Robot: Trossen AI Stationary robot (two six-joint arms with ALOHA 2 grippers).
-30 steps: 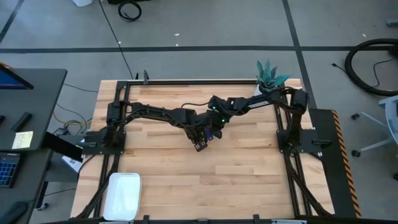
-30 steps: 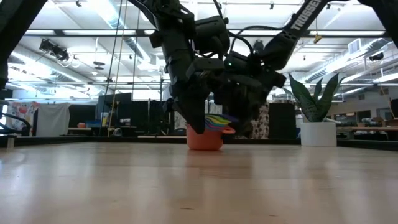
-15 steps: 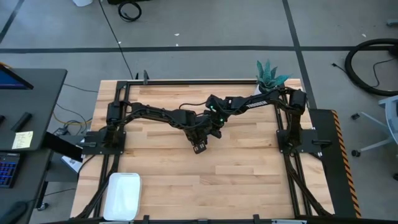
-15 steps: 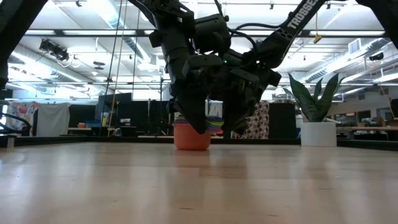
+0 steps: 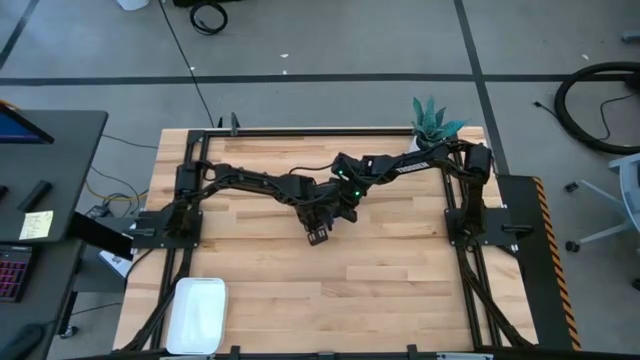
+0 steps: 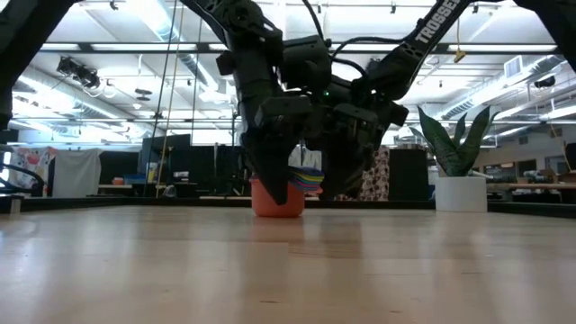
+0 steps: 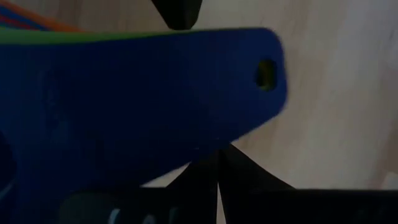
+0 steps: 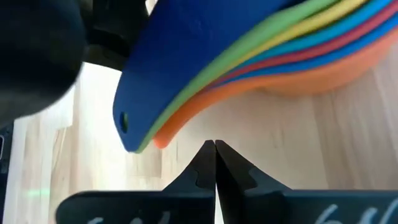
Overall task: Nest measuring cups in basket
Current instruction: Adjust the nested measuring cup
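Left gripper: fingers pressed together, tips meeting just beside the dark blue top handle, pinching nothing visible. Poised low over mid-table, close against the stack.

Right gripper: fingers likewise pressed flat together, tips apart from the fanned handles, nothing between them. Crowded in beside the left gripper above the same spot.

Measuring cups: nested as one stack, orange outermost and resting on the table, then blue, red, light blue, yellow, green, dark blue on top; handles fanned to one side. Standing free at table centre, largely hidden beneath both grippers in the high view. Nesting judged complete; transfer not yet done.

Basket: white, at the near left corner of the table, well apart from the stack, nothing seen inside.

Potted plant: far right corner, clear of any path to the basket.

Table: bare wood between stack and basket; open run for a carry. Basket close to the table edge and the left arm's frame; likely tight there.
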